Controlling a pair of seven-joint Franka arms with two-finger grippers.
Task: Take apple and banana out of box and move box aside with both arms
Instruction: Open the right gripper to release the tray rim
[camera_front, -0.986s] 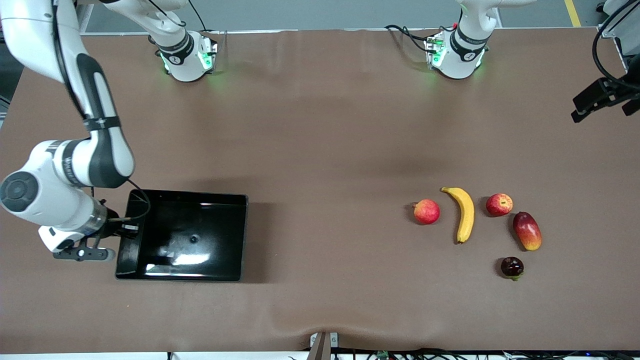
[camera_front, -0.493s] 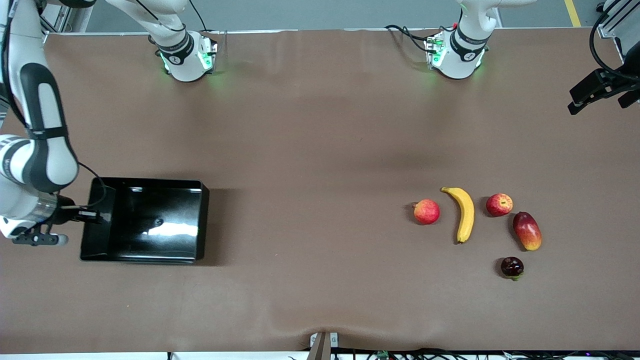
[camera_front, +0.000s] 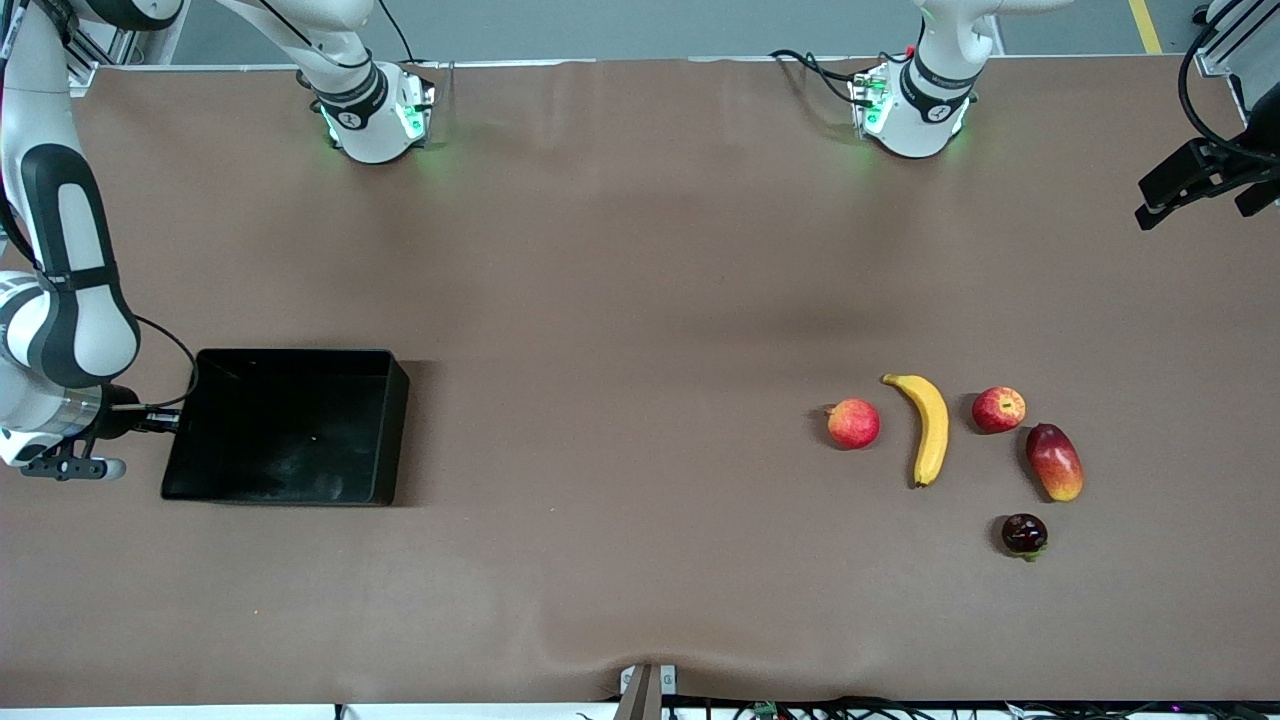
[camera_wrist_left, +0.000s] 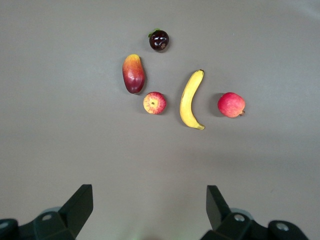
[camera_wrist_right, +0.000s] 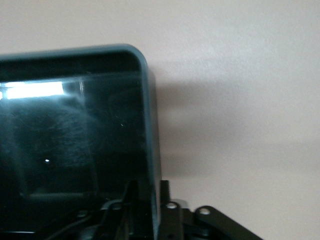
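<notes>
The box is set on the table at the right arm's end, empty, its long axis along the table's length. Its end wall is straddled by the right gripper; whether it is clamped there cannot be told. The left gripper is held wide apart above the apple and banana, which are laid on the table well apart from the box. No legible writing is seen.
</notes>
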